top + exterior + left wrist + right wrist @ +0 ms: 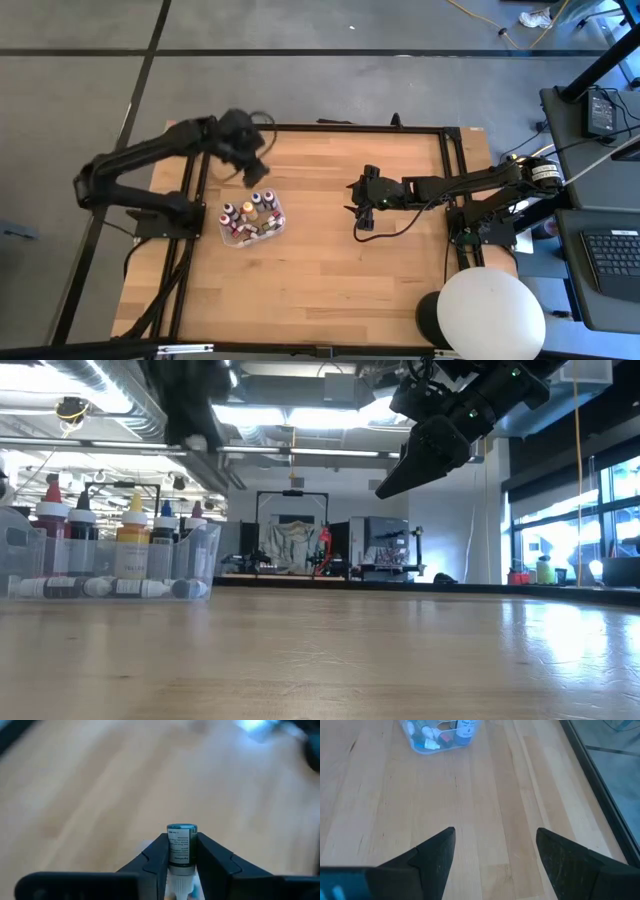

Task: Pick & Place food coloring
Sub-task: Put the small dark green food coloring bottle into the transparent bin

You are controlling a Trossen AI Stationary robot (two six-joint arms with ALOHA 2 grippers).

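Left tool is clamped on one small food coloring bottle, seen only from its own wrist camera; from overhead that tool hovers at 12 o'clock of the clear tray. Low view counts roughly five upright bottles there, plus some lying flat. Right tool hangs wide open, empty, at 3 o'clock over the bench.

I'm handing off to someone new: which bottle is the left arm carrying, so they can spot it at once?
Find the clear tray of bottles on the table's left. Above and just behind it hangs the left gripper, shut on one small food coloring bottle. Unlike the bottles in the tray, it is in the air, white-labelled, pinched between two fingers.
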